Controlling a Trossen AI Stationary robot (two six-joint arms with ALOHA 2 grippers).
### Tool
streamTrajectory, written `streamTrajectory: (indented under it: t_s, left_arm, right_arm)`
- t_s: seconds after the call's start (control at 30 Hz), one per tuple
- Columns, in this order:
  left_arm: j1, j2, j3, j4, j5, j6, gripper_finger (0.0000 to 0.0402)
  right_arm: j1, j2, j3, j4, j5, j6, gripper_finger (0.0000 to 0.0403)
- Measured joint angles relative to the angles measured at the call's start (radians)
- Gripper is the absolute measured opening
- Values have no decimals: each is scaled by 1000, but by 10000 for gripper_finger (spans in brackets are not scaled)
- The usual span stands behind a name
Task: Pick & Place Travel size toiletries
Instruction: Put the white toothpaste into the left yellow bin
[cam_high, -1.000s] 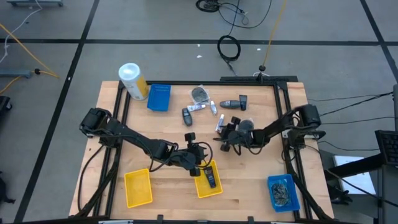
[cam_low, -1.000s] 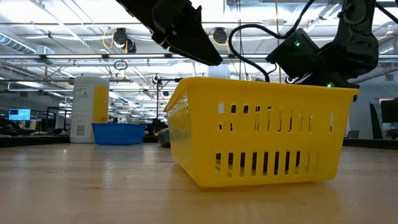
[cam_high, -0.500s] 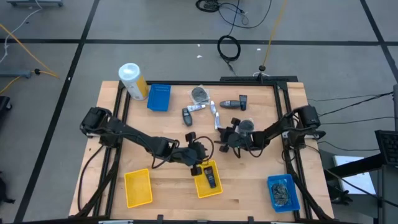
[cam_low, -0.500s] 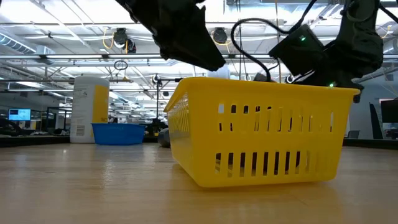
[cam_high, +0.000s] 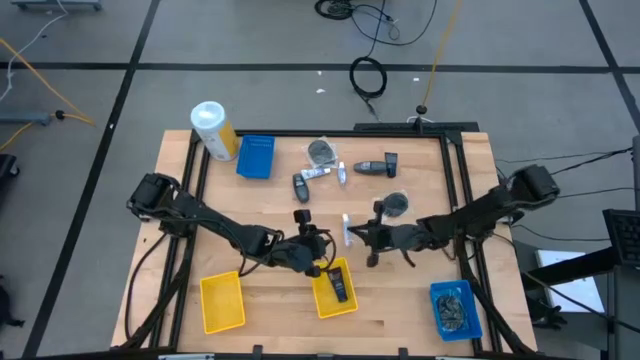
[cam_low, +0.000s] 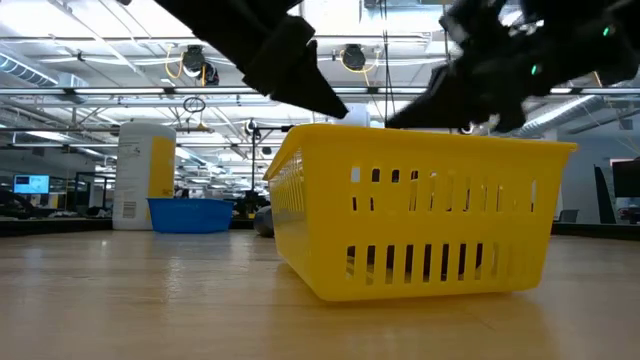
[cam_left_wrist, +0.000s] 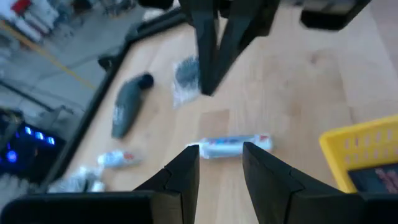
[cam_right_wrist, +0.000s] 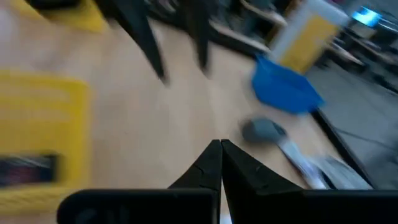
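A thin white tube (cam_high: 345, 228) lies on the table between my two grippers. My left gripper (cam_high: 322, 240) is open; in its wrist view its fingertips (cam_left_wrist: 219, 148) stand on either side of the tube (cam_left_wrist: 233, 146), which lies beyond them. My right gripper (cam_high: 360, 235) is shut (cam_right_wrist: 221, 146); its fingers (cam_left_wrist: 208, 68) point left, nearly level, just past the tube and apart from it. A yellow tray (cam_high: 322, 300) beside them holds a dark bottle (cam_high: 340, 288). More bottles (cam_high: 300, 187), tubes (cam_high: 318, 173) and grey packets (cam_high: 321, 152) lie farther off.
A second yellow tray (cam_high: 222, 302) sits near the left, a blue tray (cam_high: 256, 157) far, and another blue tray (cam_high: 455, 308) with items near the right. The white-and-yellow canister (cam_high: 213, 130) stands at the far left corner. The yellow tray (cam_low: 420, 215) fills the low view.
My right gripper has moved toward the near edge and upward, away from the grey packet, its arm stretching out. The white tube has shifted toward the near edge with it and now lies close to my left gripper.
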Motion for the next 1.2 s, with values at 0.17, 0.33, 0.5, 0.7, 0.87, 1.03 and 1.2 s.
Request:
streamTrajectory:
  t_s: [0.17,0.33,0.5,0.7,0.87,1.03,1.2]
  left_arm:
    - [35,0,-4,36,142,35,124]
    - [63,13,-4,42,276,18,149]
    - [79,73,-4,74,310,53,185]
    - [86,128,-5,83,277,52,204]
    - [86,129,-5,70,218,39,195]
    - [86,129,-4,65,213,27,184]
    - [86,129,-4,44,213,3,179]
  right_arm:
    - [35,-65,0,-27,-63,3,0]
    - [59,-127,0,-174,-60,40,0]
    - [40,-144,0,-269,-47,225,4]
    - [-23,-88,0,-376,-48,479,78]
    - [-91,-48,0,-460,-86,665,191]
    - [-158,16,0,-447,-170,839,284]
    - [-191,92,1,-412,-255,874,300]
